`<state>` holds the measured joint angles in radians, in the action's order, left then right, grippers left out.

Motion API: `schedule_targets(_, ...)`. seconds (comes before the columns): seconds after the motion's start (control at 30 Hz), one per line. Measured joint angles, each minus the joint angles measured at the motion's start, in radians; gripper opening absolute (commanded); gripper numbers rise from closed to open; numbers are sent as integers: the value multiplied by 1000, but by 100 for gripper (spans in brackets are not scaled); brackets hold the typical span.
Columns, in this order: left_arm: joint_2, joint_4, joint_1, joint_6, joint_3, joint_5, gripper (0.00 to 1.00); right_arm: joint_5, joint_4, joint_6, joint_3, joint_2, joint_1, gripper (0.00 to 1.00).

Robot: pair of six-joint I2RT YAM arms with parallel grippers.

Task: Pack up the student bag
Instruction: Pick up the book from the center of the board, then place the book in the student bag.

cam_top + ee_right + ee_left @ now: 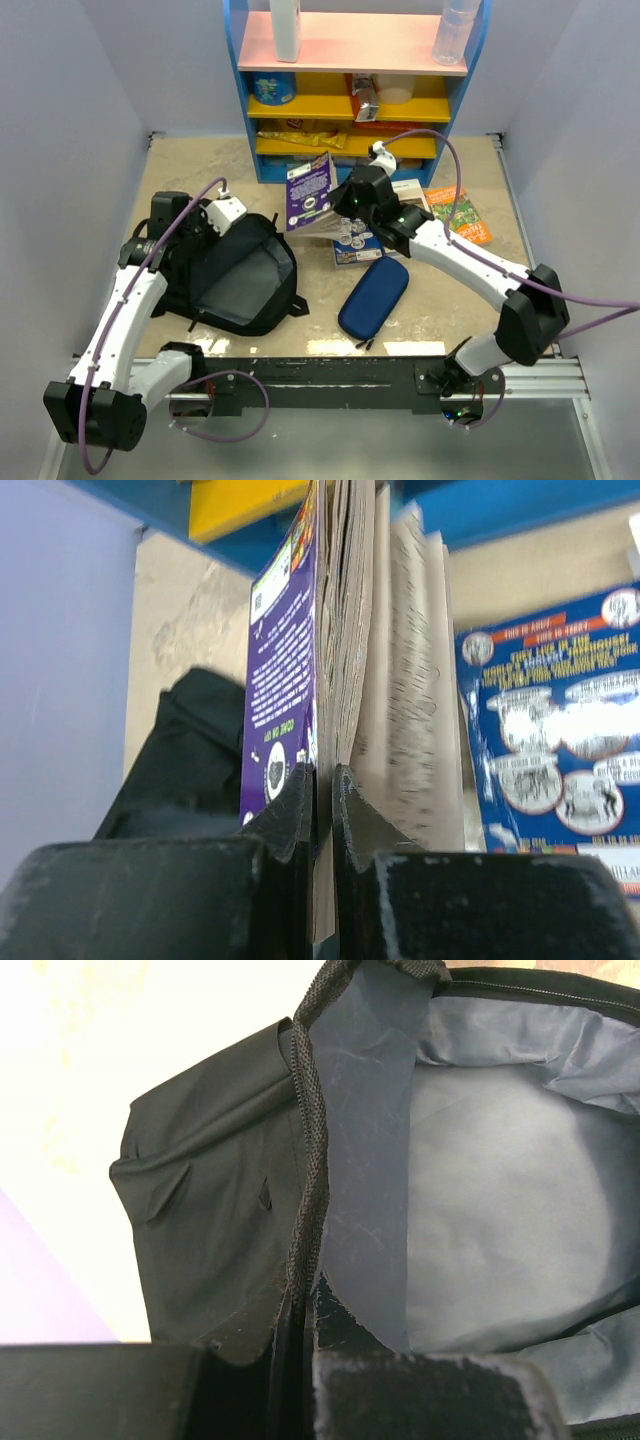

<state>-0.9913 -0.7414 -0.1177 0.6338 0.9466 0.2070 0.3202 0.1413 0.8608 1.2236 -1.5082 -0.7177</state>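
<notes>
Bag: black student bag [240, 275] at 9 o'clock, mouth open wide.
Left fingers: left gripper [300, 1325] nips the bag's zipper edge.
Right fingers: right gripper [322, 795] nips the purple book [280, 670], up at 12 o'clock by the shelf [355, 100].
Room: bare table [200, 165] between bag and blue pencil case [373, 297].
Count: one bag, one pencil case.
Hidden: right arm [470, 265] covers some flat books [460, 215].

The whole counter [200, 170] is taken in from a fixed camera above and behind the arm bases, tilted down toward the shelf [355, 45] at the far wall. The left wrist view is set very close and faced into the open bag [500, 1210]. The right wrist view is held low and close along a purple book [280, 660], faced toward the shelf. The bag, the purple book and a blue book [560, 730] are shared with the top view.
</notes>
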Motion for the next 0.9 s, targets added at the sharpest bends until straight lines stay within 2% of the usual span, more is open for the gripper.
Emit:
schedule_targets(0.17, -8, 19, 0, -14, 0, 15, 0, -50, 30, 30, -88, 78, -79, 0)
schedule_targets(0.4, -14, 22, 0, -23, 10, 54, 0, -133, 77, 50, -141, 84, -238, 0)
schedule_targets(0.73, -32, 29, 1, -49, 53, 100, 0, -201, 87, 67, -151, 107, -270, 0)
schedule_targets(0.9, -34, 26, 2, -58, 64, 125, 0, -230, 15, 73, -153, 88, -270, 0)
